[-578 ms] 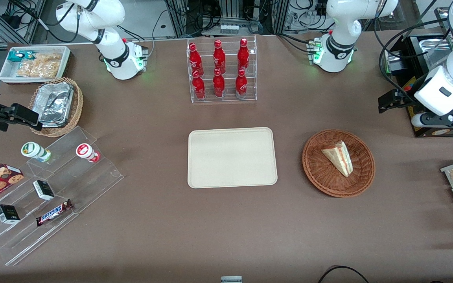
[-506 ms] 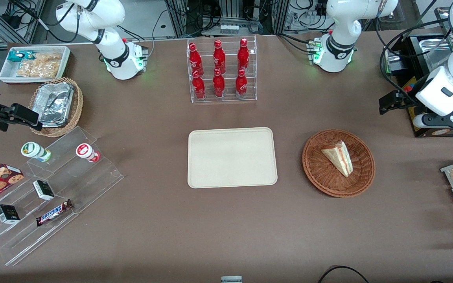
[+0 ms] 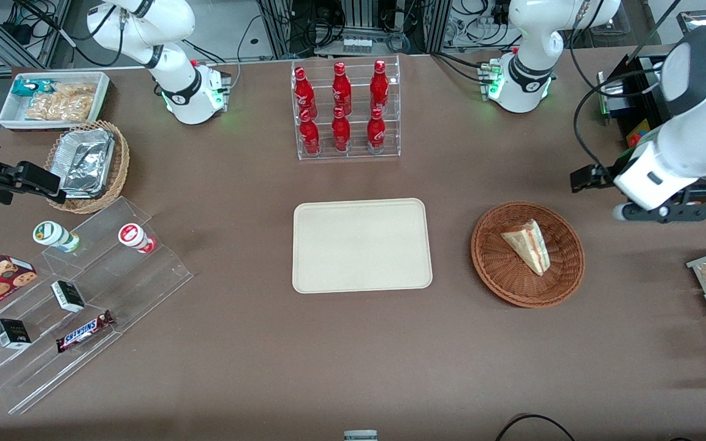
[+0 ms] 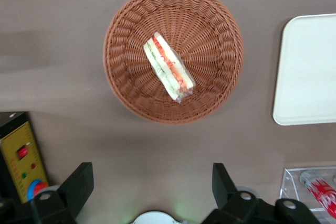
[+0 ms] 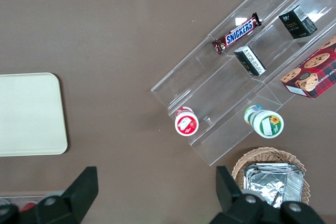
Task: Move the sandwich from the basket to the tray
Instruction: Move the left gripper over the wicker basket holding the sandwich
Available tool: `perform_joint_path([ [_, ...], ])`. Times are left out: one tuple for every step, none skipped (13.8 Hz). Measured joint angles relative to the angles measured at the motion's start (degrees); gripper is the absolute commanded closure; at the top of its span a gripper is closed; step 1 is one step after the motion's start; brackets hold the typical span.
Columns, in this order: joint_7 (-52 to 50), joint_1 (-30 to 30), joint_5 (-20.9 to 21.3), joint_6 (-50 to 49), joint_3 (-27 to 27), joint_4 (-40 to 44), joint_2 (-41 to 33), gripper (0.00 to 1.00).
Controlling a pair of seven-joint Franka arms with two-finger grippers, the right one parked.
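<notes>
Reddish-brown wicker basket [image 3: 527, 254] holds the sandwich [image 3: 527, 246], a pale bread wedge lying near the basket's middle, tilted, with its red and green filling edge turned toward the working arm's end of the table. In the front view the wedge's narrow tip points to about 5 o'clock and its broad end to about 11 o'clock. The cream tray [image 3: 362, 245] sits at 9 o'clock of the basket, well apart from it, with nothing on it.

Left gripper [image 4: 152, 182]: fingers spread wide, nothing held. It hangs above bare table beside the basket, toward the working arm's end; in the front view it sits at roughly 2 o'clock of the basket, not yet over the rim.

Step in hand, as judged: approach, before the grasp. Task barely begun; the sandwich is untouched in the basket.

Notes for doing it well:
- Bring the gripper over the wedge's middle, not its thin tip, before descending.
- The wrist view shows the sandwich [image 4: 169, 66] lying slantwise to the line between the fingers [image 4: 79, 184]. Rotate the wrist so the fingers close across the two flat bread faces, not along the length.
- Soft bread, probably in clear wrap: close gently, only enough to hold; too hard a squeeze would crush it or push the filling out.
- Descend so the fingertips pass either side of the wedge without snagging the weave.
- Lift clear of the basket rim before moving toward the tray at 9 o'clock.
</notes>
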Motion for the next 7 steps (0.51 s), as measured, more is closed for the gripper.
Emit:
perform_joint_path([
  [0.0,0.0,0.0,3.9,-0.2,-2.9,0.7,0.0],
  [0.0,0.0,0.0,8.2,-0.3,-6.0,1.4,0.0],
  [0.0,0.0,0.0,12.9,-0.4,-9.2,1.9,0.0],
  [0.0,-0.1,0.0,17.3,-0.4,-12.4,2.2,0.0],
  [0.0,-0.1,0.0,21.7,-0.4,-15.6,2.4,0.0],
  [-0.5,-0.1,0.0,25.9,-0.4,-18.6,2.4,0.0],
  [-2.9,-0.1,0.0,30.2,-0.4,-21.3,2.4,0.0],
])
